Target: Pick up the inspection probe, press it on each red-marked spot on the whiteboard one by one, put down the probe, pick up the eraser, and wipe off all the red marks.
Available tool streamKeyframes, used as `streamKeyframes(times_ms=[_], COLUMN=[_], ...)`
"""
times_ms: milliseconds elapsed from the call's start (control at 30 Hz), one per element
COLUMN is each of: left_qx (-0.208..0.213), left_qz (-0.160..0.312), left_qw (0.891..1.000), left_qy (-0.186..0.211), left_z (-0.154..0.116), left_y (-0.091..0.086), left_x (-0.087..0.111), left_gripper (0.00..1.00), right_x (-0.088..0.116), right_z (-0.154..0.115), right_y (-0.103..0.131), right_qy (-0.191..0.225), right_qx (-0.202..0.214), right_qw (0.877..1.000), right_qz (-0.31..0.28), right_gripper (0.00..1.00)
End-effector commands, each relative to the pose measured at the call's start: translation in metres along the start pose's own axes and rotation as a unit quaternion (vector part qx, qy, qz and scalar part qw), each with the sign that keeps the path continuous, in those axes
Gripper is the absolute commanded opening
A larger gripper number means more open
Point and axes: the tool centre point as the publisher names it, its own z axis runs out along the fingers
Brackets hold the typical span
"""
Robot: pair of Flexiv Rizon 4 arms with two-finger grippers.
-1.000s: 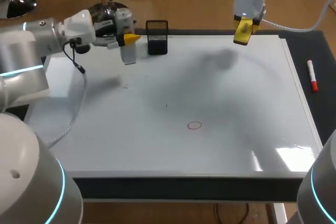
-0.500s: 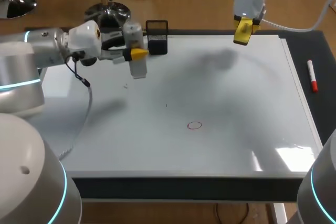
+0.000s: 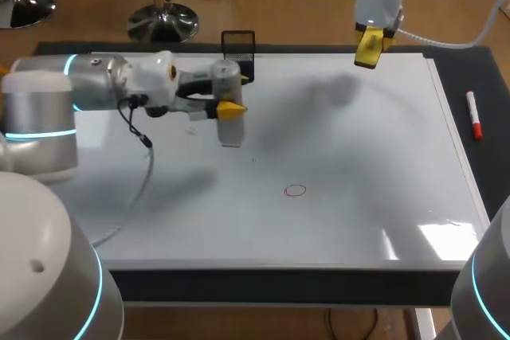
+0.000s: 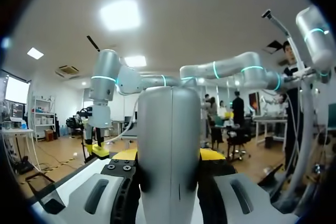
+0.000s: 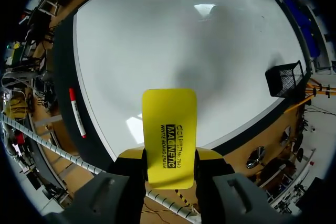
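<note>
Gripping the silver inspection probe (image 3: 229,129) between both fingers, the left gripper (image 3: 230,107) hangs over the whiteboard (image 3: 358,157), left of its middle; the right gripper (image 5: 169,155), clenched on the yellow eraser (image 5: 169,124), hovers above the whiteboard's far edge

Whiteboard (image 3: 358,157) open around red circle (image 3: 296,190); mesh holder (image 3: 237,41) at far edge.

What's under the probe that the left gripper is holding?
Bare whiteboard, with no red mark beside the probe. The red circle lies apart from it, nearer the front edge. The patch straight below the probe's tip is covered by the probe itself.
</note>
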Motion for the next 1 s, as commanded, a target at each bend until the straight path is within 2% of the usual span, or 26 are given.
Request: streamKeyframes(times_ms=[33, 233, 533, 1000], left_qx=[0.006, 0.008, 0.011, 0.011], left_qz=[-0.009, -0.032, -0.056, -0.073], left_qw=[0.999, 0.996, 0.989, 0.979], left_qy=[0.037, 0.086, 0.139, 0.188], left_z=[0.014, 0.045, 0.074, 0.100], left_y=[0.009, 0.024, 0.040, 0.055], left_x=[-0.006, 0.006, 0.025, 0.044], left_gripper=[0.00, 0.00, 0.00, 0.00], right_x=[0.000, 0.000, 0.000, 0.000], right_z=[-0.001, -0.001, -0.001, -0.001], right_y=[-0.001, -0.001, -0.001, -0.001], right_qy=[0.002, 0.002, 0.002, 0.002], right_qx=[0.000, 0.000, 0.000, 0.000], right_qw=[1.000, 1.000, 1.000, 1.000], right_qz=[-0.001, -0.001, -0.001, -0.001], right_gripper=[0.00, 0.00, 0.00, 0.00])
